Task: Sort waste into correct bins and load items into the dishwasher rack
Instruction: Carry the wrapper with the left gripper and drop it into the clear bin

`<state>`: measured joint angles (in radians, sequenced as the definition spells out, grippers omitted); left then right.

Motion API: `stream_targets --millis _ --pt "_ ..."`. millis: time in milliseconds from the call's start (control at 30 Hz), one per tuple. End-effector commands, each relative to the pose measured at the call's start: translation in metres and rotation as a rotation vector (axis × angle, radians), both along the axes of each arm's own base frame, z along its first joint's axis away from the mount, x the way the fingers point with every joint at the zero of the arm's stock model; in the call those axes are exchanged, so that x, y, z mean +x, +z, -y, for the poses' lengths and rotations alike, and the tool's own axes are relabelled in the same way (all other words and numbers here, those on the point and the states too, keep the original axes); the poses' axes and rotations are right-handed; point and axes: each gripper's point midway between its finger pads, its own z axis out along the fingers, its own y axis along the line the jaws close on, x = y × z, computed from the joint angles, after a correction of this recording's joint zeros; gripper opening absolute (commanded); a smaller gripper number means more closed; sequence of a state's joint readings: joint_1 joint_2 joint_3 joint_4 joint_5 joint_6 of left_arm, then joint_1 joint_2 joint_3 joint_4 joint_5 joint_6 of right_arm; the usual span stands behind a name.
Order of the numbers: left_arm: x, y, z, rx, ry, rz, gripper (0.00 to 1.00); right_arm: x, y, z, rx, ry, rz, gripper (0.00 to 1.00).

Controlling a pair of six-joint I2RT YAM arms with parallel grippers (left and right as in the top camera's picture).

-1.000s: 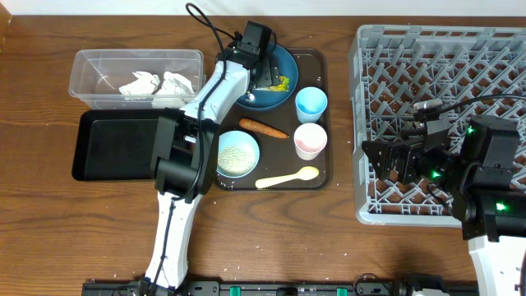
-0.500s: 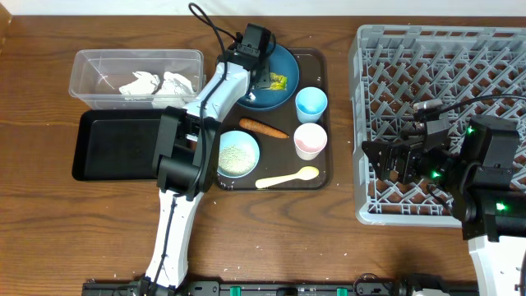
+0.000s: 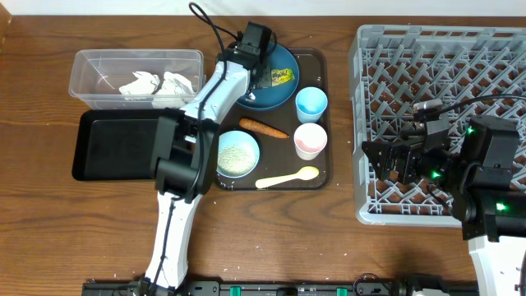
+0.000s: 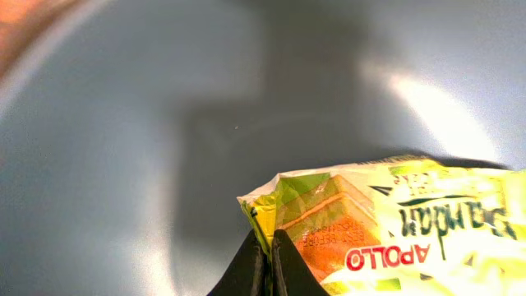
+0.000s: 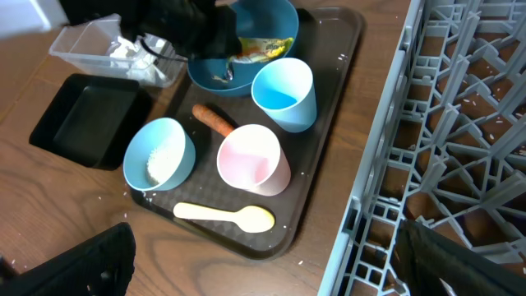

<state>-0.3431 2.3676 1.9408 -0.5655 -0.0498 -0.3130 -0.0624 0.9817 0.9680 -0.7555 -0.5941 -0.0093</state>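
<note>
Yellow-green wrapper (image 4: 386,222) lies on blue plate (image 3: 288,57), 3 o'clock of centre; L gripper (image 4: 267,263) pinches its corner shut (thin edge = easiest hold), prob. for lift-off. R gripper (image 3: 374,163) spread wide, idle over rack (image 3: 493,49).

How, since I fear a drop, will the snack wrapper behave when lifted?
Probably floppy: the snack wrapper is thin creased film, held by one corner in the left gripper. Likely very light; its glossy surface may slip.

The yellow-green snack wrapper (image 4: 394,230) carries red lettering reading "APOLLO"; its other dark print is illegible.
</note>
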Motion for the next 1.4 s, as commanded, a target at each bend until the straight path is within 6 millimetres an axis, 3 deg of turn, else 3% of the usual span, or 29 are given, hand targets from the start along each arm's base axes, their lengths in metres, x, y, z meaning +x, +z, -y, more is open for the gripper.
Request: stream_targets --millis 0,133,300,400,533,633,767,900,967,1000,1100,1233,1367 --pt "-0.001 0.085 -0.008 -0.044 0.006 0.111 0.06 0.001 0.009 0.000 0.000 0.007 0.025 0.99" --pt "-0.020 0.131 -0.043 -0.028 0.063 0.113 0.06 0.001 0.009 0.000 0.000 0.007 0.025 0.99" --pt "-0.036 0.159 -0.114 0.027 0.195 0.095 0.06 0.001 0.009 0.000 0.000 0.007 0.025 0.99" --pt "-0.041 0.156 -0.162 0.042 0.284 0.062 0.06 0.001 0.009 0.000 0.000 0.007 0.027 0.99" --pt "-0.048 0.136 -0.216 0.058 0.385 -0.006 0.06 0.002 0.010 0.000 0.000 0.007 0.030 0.99" --pt "-0.050 0.118 -0.238 0.053 0.377 -0.047 0.06 0.002 0.010 0.000 0.000 0.007 0.030 0.99" --pt "-0.045 0.100 -0.246 0.019 0.315 -0.073 0.07 0.003 0.011 0.000 -0.001 0.007 0.038 0.99" --pt "-0.047 0.090 -0.249 0.017 0.318 -0.101 0.17 0.003 0.012 0.000 0.000 0.007 0.040 0.99" --pt "-0.048 0.090 -0.248 0.013 0.315 -0.104 0.37 0.003 0.012 0.000 0.000 0.007 0.040 0.99" --pt "-0.047 0.091 -0.247 0.010 0.314 -0.102 0.42 0.003 0.012 0.000 0.000 0.007 0.040 0.99" --pt "-0.047 0.099 -0.243 -0.011 0.302 -0.086 0.55 0.003 0.012 0.000 0.000 0.007 0.040 0.99" --pt "-0.053 0.124 -0.231 -0.052 0.274 -0.057 0.57 0.003 0.012 0.000 0.000 0.007 0.040 0.99" --pt "-0.071 0.150 -0.205 -0.083 0.222 -0.059 0.57 0.003 0.012 0.000 0.000 0.007 0.040 0.99"
